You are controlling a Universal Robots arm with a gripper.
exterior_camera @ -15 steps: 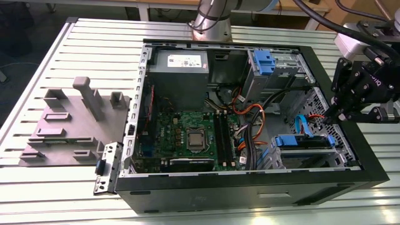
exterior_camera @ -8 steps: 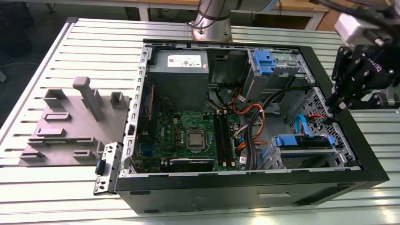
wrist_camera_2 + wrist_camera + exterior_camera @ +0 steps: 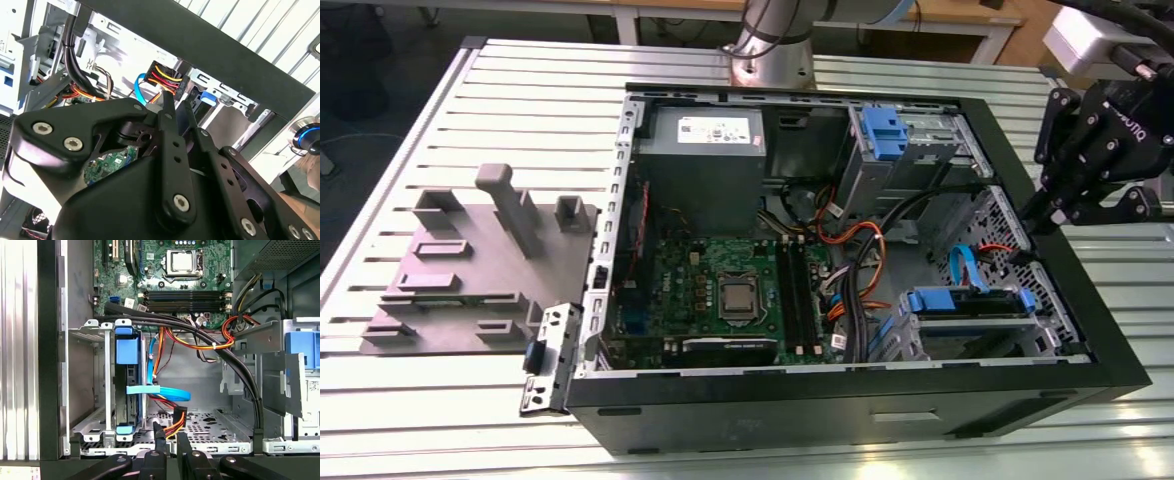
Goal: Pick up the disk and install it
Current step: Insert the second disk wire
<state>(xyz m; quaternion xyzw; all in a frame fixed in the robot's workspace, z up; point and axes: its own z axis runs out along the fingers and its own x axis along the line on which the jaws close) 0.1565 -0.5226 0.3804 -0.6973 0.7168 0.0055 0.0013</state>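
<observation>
The disk [image 3: 127,385] already sits on edge in the drive cage [image 3: 100,385] at the case's [image 3: 1067,400] front corner, blue rails showing, a blue cable [image 3: 165,392] beside it. The end effector [image 3: 167,437] hangs just above the case's rim, fingers nearly together and gripping nothing.

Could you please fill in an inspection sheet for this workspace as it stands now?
Surface: slatted metal table carrying an open computer case.
Job's things: disk stands on edge in the drive cage, blue rails showing.
Clutter: grey fixture plate with upright blocks, on the exterior view's left.
Grippers: tool hangs over the case wall by that cage.
Cables: black bundle, orange wires and a blue flat cable cross the bay.
Surroundings: robot base behind the case.
</observation>
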